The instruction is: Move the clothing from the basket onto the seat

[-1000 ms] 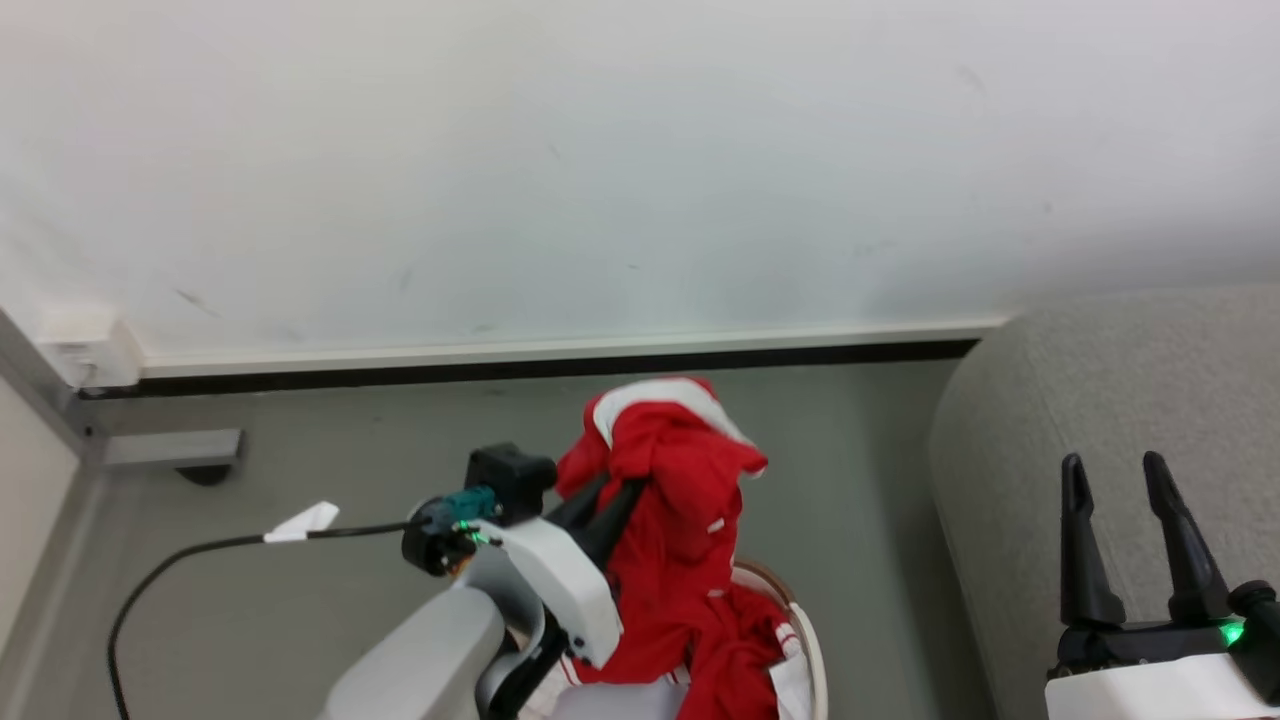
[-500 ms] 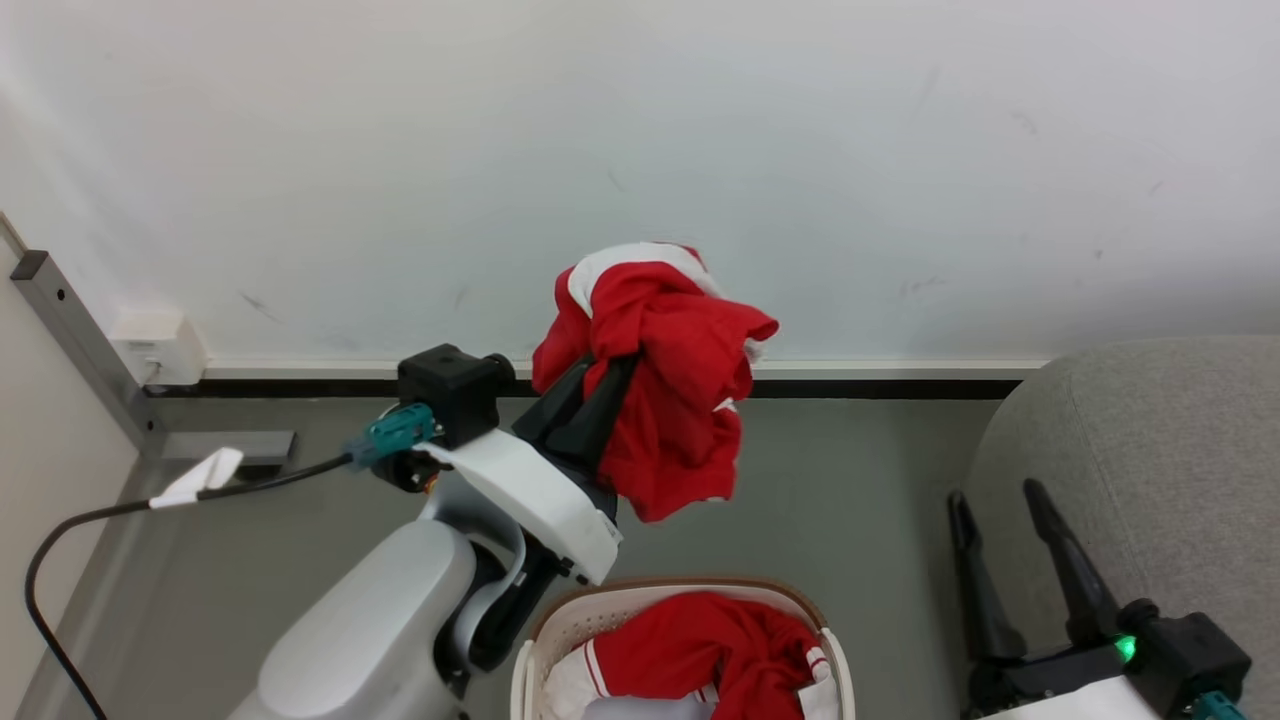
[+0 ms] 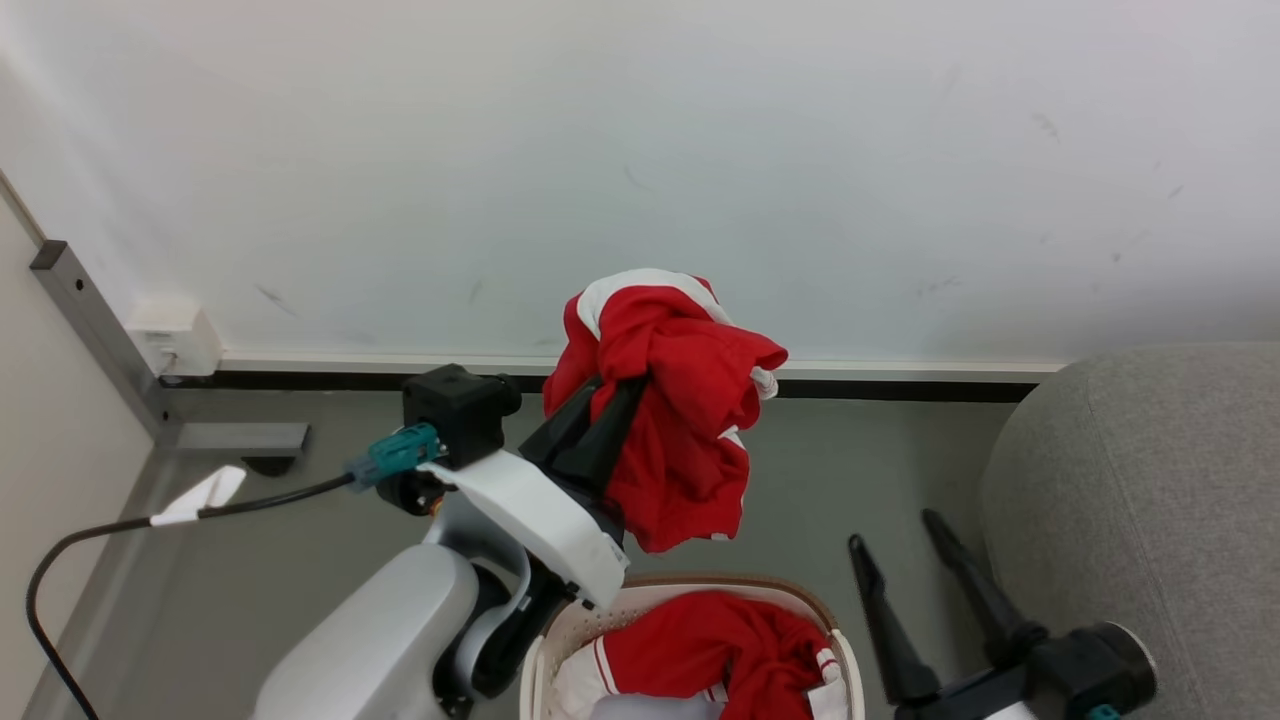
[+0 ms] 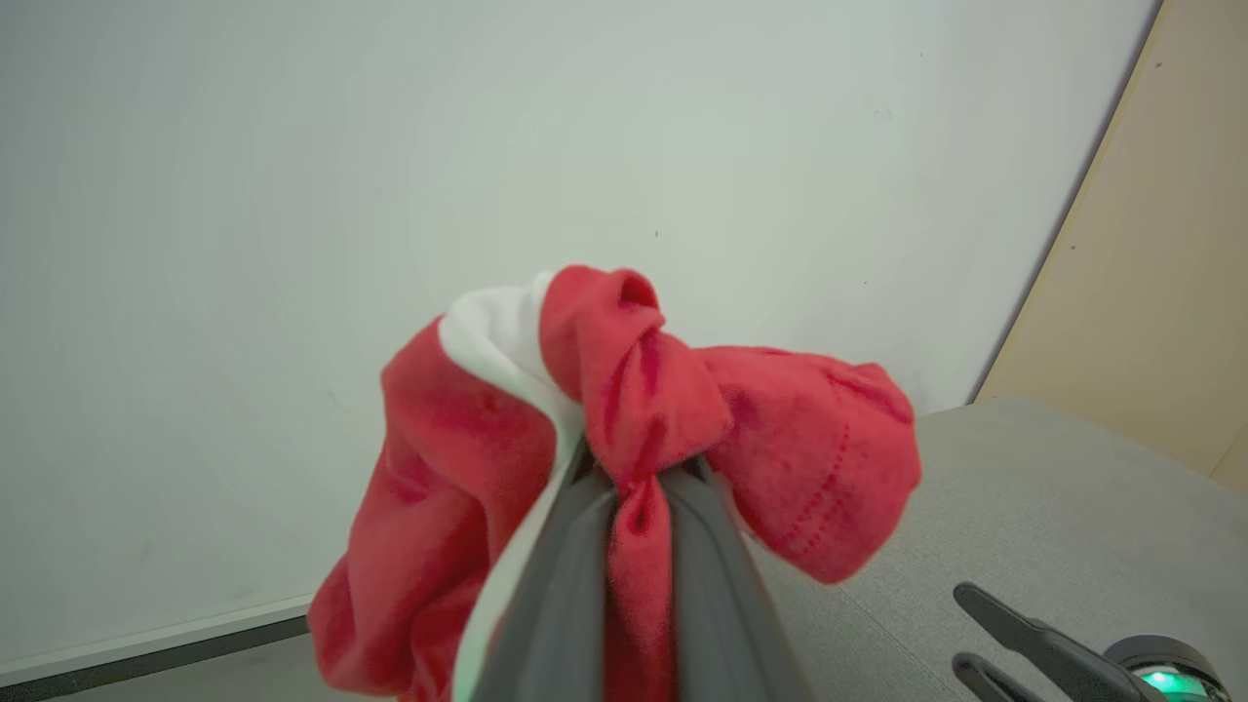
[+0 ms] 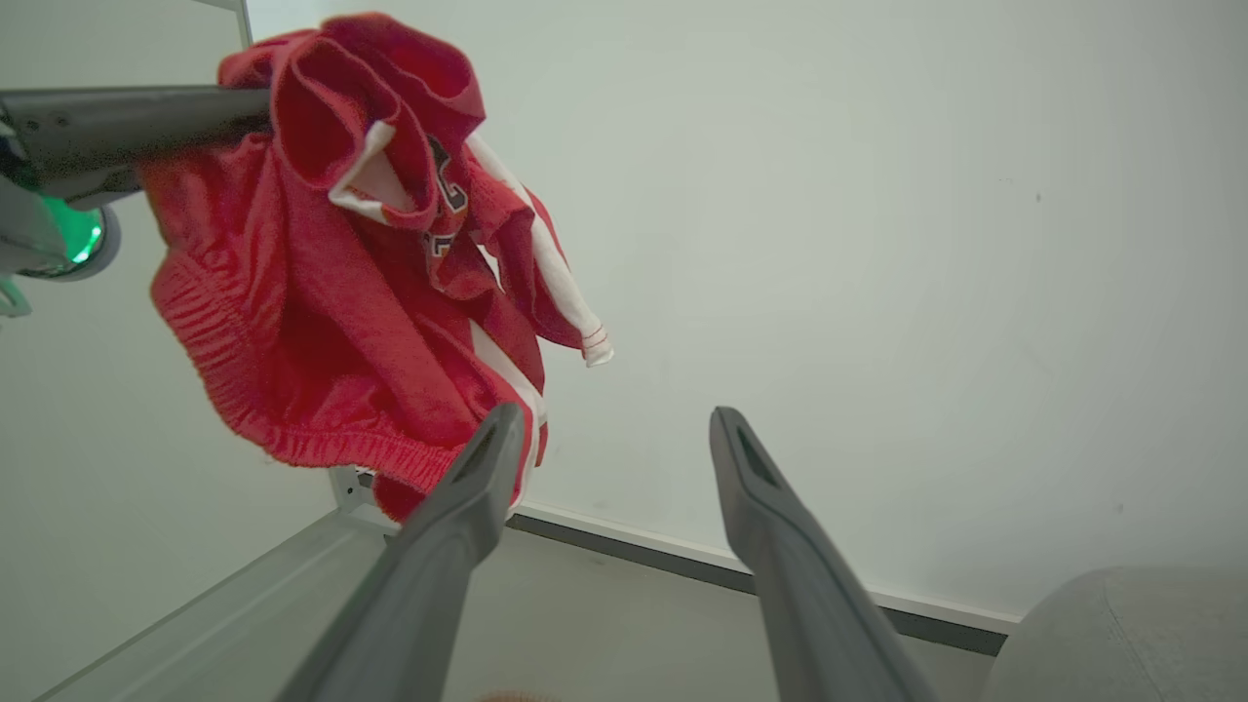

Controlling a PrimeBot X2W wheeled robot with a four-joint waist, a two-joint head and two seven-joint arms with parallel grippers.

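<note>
Since the seat (image 3: 1150, 480) lies to the robot's right, just past the basket (image 3: 545, 660) with more red clothing (image 3: 720, 640) inside, one garment (image 3: 680, 440) hangs well above it, pinched tight in the left gripper (image 3: 615, 400), clear for carrying. The right gripper (image 3: 893, 528) moves left toward the held garment, spread wide and empty.

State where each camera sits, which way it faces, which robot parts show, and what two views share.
Head view: on the head, facing forward and down at the wall; shows the left gripper shut on a red garment clear of the basket, the open right gripper beside the sofa.
Left wrist view: on the left wrist, looking along that gripper at the wall.
Right wrist view: on the right wrist, looking up between open jaws at the wall.
Shared: both wrist views show garment and sofa.
</note>
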